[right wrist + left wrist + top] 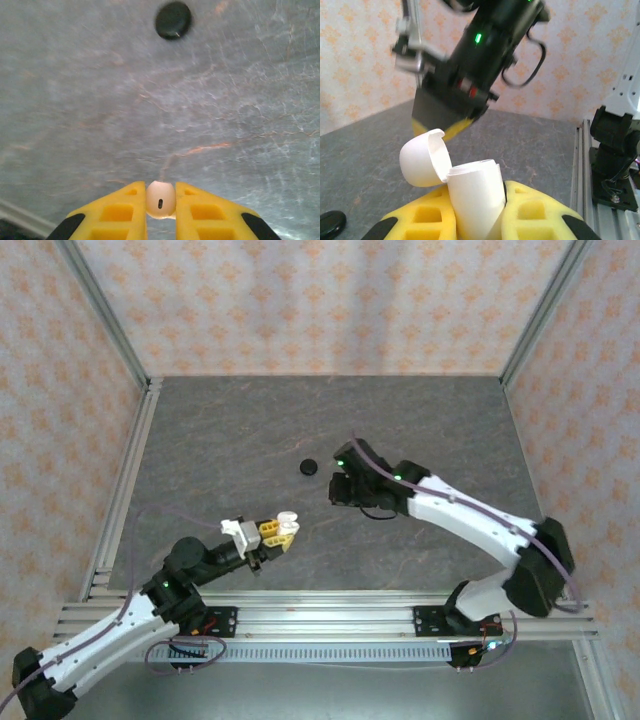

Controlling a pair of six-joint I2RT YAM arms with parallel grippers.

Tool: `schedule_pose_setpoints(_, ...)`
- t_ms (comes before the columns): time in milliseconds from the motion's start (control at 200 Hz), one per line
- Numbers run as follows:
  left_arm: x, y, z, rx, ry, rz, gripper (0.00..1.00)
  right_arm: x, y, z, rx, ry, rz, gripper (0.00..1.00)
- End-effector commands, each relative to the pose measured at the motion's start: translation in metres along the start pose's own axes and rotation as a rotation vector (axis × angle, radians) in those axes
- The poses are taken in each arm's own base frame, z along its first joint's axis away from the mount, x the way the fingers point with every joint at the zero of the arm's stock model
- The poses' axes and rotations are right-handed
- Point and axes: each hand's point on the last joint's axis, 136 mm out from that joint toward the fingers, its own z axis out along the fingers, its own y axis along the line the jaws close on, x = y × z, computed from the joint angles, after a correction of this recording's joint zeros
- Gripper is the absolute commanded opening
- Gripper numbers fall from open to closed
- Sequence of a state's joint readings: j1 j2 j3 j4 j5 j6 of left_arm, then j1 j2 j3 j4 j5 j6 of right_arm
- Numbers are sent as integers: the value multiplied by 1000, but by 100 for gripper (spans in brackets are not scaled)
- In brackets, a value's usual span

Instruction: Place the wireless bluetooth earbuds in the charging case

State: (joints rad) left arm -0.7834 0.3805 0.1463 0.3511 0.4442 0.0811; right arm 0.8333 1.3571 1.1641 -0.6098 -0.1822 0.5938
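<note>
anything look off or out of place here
Nothing looks spilled or damaged. The white case sits tilted in the left gripper, with its lid flipped open. The right gripper pinches a white earbud over the table. A black case lies alone further back.

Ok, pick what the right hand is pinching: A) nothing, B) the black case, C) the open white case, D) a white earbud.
D: in the right wrist view, a white earbud sits clamped in the right hand, while the left hand holds the open white case.
</note>
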Motion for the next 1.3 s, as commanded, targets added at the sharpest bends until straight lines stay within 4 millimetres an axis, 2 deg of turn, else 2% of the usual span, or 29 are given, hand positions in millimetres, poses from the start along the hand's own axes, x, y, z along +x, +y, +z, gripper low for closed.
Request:
schedule_pose_setpoints(0,-49,-3,10,21,-147,130,0,-7,11,-33,-113,-56,89,17)
schedule_pose_setpoints(65,-53,-4,21,40,-147,152,0,-11,17,-49,-162,-80,117,17)
schedule_pose_setpoints(105,-57,-4,26,48,-153,161,0,-15,23,-68,-215,-108,131,17)
schedule_pose_setpoints(200,-61,-4,38,65,-163,171,0,-18,38,-92,-316,-122,162,17)
schedule_pose_setpoints(360,-70,-2,44,56,-190,185,0,-17,63,-115,-494,-95,241,15)
schedule_pose_setpoints(510,-77,4,40,10,-220,205,0,-17,83,-124,-632,-77,313,13)
schedule_pose_setpoints(746,-88,9,31,-39,-250,232,0,-16,114,-143,-750,-77,331,13)
schedule_pose_setpoints(926,-95,12,28,-60,-274,225,0,-14,124,-150,-789,-93,341,13)
schedule_pose_setpoints(1296,-104,16,29,-79,-296,200,0,-7,138,-148,-857,-124,353,12)
